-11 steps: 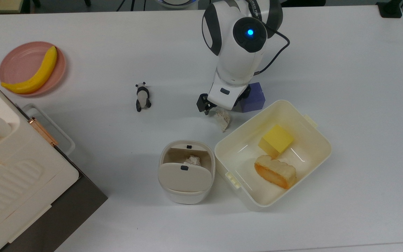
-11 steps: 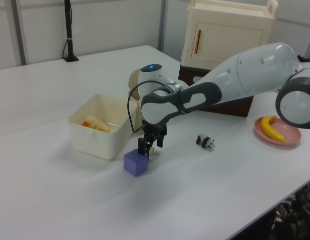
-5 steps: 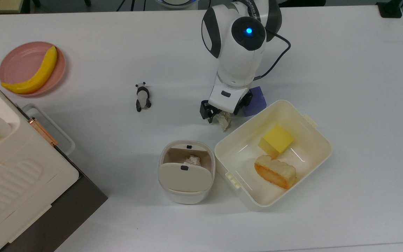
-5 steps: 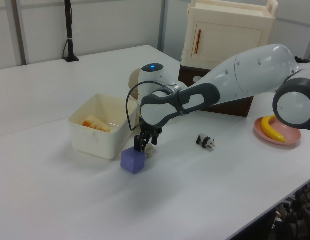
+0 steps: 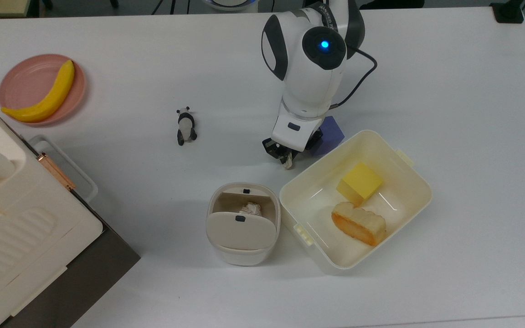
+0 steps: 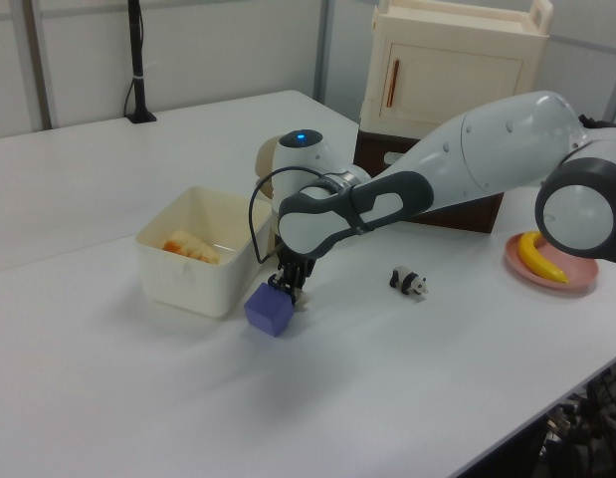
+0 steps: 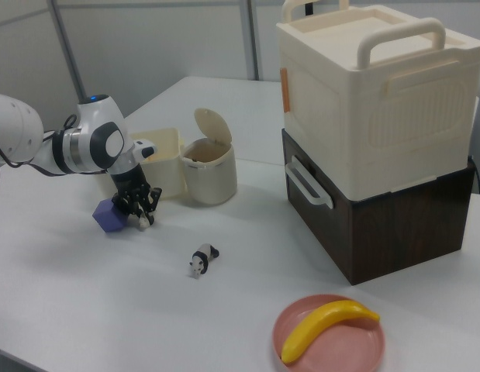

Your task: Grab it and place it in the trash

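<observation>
Tissue wad [image 5: 287, 159] sits on the white table [image 5: 463, 91] pinched between the gripper [image 5: 285, 156] fingers, which are closed on it; only a scrap pokes out below the fingertips in the top view. In the right view the gripper [image 7: 139, 215] is down at table level beside the cube.

Landmark is the square cream tub [image 5: 415, 212]. The wad is just off the tub's upper-left wall in the top view, near the rim, not clearly touching. Blue cube [image 5: 331, 130] is tilted, just beside the same wall and partly under the gripper [image 5: 310, 68]. The trash [image 5: 243, 224] is just off the tub's left side in the top view, flap lid up, opening free, a crumpled piece already inside. A narrow strip of bare table lies between wad and trash.

Open room: wide bare table right of and above the tub in the top view, and below it to the table edge. Well left of the tub are a panda figurine [image 5: 185, 126], a pink plate [image 5: 25, 84] with a banana [image 5: 46, 98], and a stacked cream box [image 5: 12, 228] on a dark base at the table's left edge.

Count: one wad in the gripper, one cube, one panda, one banana, one plate, one trash, one tub holding one yellow block [image 5: 360, 182] and one bread piece [image 5: 358, 223].
</observation>
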Available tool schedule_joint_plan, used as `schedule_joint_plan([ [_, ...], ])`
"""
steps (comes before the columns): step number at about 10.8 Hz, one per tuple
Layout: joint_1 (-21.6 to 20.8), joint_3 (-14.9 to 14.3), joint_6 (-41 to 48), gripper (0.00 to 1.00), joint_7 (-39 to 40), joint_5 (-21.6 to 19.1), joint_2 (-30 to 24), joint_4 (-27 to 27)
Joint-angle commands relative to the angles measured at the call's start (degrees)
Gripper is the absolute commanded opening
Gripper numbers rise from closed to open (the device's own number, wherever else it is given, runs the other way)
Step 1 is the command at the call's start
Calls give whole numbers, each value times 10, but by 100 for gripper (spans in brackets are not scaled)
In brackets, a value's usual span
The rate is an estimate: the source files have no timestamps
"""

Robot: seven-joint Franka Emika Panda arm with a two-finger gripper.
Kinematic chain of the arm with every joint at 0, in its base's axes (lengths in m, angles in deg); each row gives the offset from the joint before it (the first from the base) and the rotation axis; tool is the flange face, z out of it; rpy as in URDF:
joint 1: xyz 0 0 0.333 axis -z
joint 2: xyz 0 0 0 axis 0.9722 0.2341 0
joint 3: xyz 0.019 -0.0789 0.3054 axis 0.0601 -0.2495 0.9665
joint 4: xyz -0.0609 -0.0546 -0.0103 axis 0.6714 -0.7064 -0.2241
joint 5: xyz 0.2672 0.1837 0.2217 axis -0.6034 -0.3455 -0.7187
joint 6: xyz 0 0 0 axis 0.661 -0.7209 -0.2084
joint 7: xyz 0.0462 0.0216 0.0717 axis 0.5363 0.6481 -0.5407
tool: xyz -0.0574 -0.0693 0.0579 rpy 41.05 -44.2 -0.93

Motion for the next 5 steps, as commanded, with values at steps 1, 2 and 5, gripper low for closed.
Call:
schedule_joint_plan([
  [1, -6, -6, -5, 0, -12, 9, -2, -5],
  [2, -2, -6, -1, 0, -11, 8, -22, -5],
  [5, 24, -5, 50, 0, -9, -7, -57, -54],
])
